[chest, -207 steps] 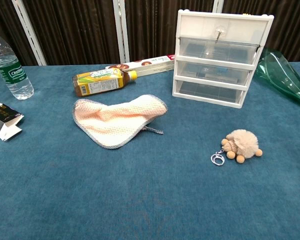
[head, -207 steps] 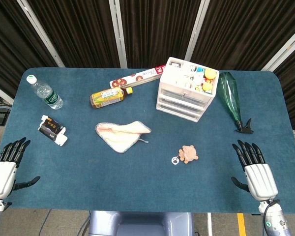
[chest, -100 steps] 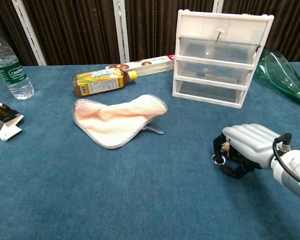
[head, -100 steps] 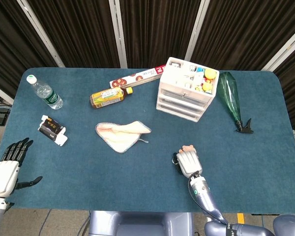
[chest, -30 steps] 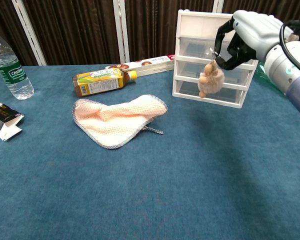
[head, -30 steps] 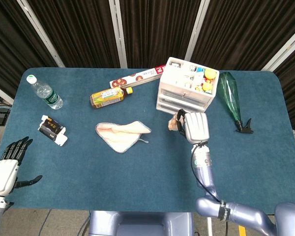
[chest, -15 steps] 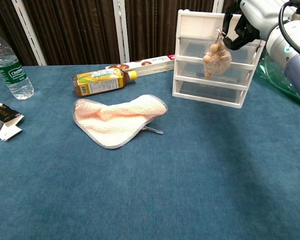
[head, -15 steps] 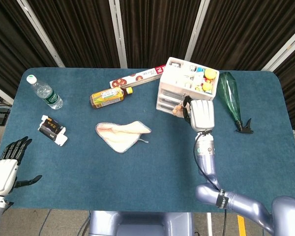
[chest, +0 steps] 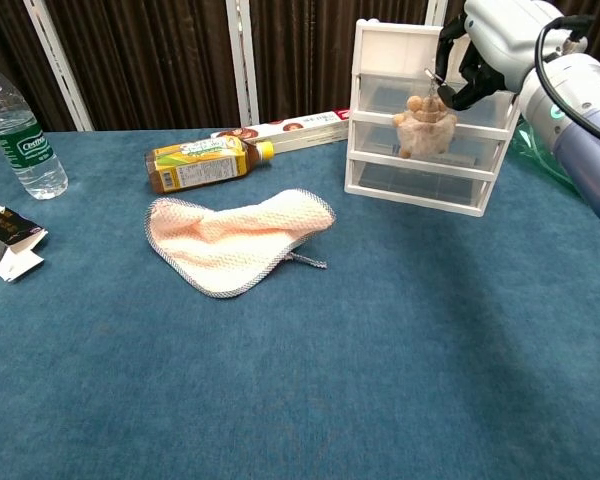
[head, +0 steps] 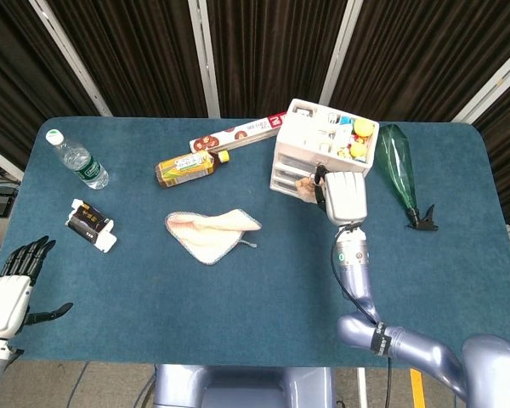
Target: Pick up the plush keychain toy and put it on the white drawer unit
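The beige plush keychain toy (chest: 424, 126) dangles in the air in front of the white drawer unit (chest: 378, 150), level with its upper drawers. My right hand (chest: 488, 50) holds it by its ring from above. In the head view the toy (head: 305, 185) shows just left of my right hand (head: 344, 197), against the front of the drawer unit (head: 291, 174). The unit's open top holds several small colourful items (head: 350, 136). My left hand (head: 8, 289) rests off the table's near left corner with its fingers spread and nothing in it.
A peach cloth (head: 211, 233) lies mid-table. A yellow drink bottle (head: 187, 167) and a long box (head: 236, 133) lie behind it. A water bottle (head: 78, 159) and a small carton (head: 90, 224) are at the left. A green bottle (head: 399, 170) lies right of the drawers.
My right hand has picked the toy up off the table and carried it over to the drawer unit. The left hand has not moved.
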